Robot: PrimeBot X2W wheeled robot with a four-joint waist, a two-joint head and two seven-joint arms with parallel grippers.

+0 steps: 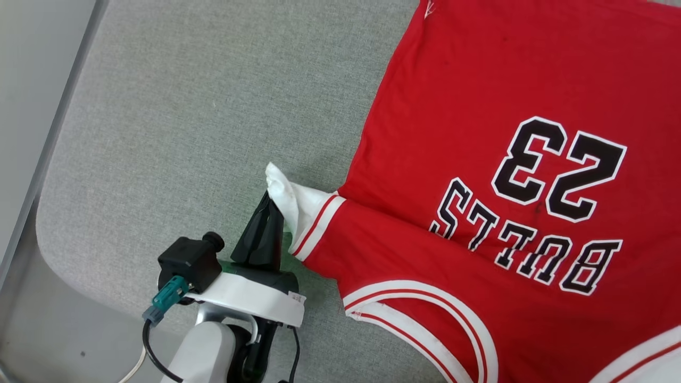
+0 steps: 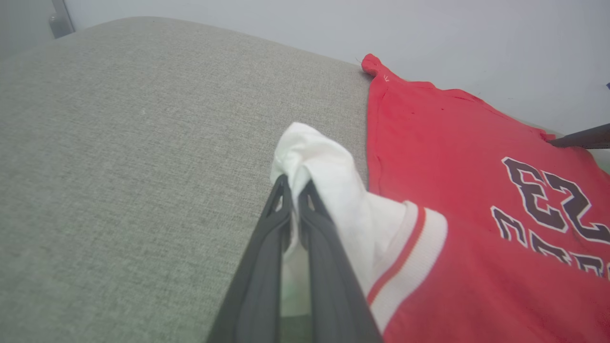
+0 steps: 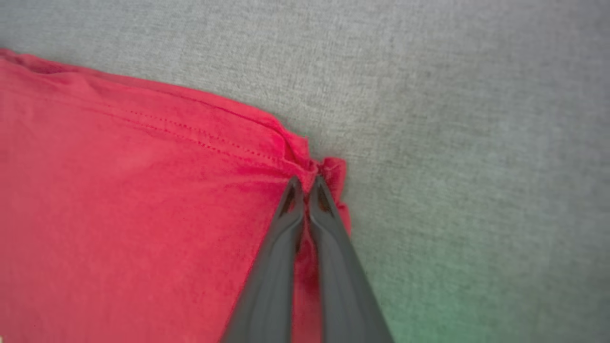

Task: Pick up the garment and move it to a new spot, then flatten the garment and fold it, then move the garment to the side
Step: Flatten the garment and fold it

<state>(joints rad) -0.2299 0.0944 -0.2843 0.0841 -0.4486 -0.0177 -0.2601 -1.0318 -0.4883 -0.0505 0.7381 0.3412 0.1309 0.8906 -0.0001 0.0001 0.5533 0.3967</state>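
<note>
The garment (image 1: 479, 159) is a red jersey with black "23" and "BULLS" lettering, spread flat over the right half of the grey surface. My left gripper (image 1: 267, 199) is shut on its white sleeve beyond the striped trim (image 2: 329, 190), bunching the cloth into a small peak at the jersey's left edge. In the right wrist view my right gripper (image 3: 305, 183) is shut on a red hemmed corner of the garment (image 3: 143, 190), which puckers around the fingertips. A dark finger (image 2: 584, 138) of the right gripper shows at the jersey's far edge in the left wrist view.
The grey fabric surface (image 1: 186, 133) has bare room to the left of the jersey. Its rounded front-left corner and a pale floor strip (image 1: 21, 159) lie at the left. A pale wall (image 2: 333, 24) rises behind the surface.
</note>
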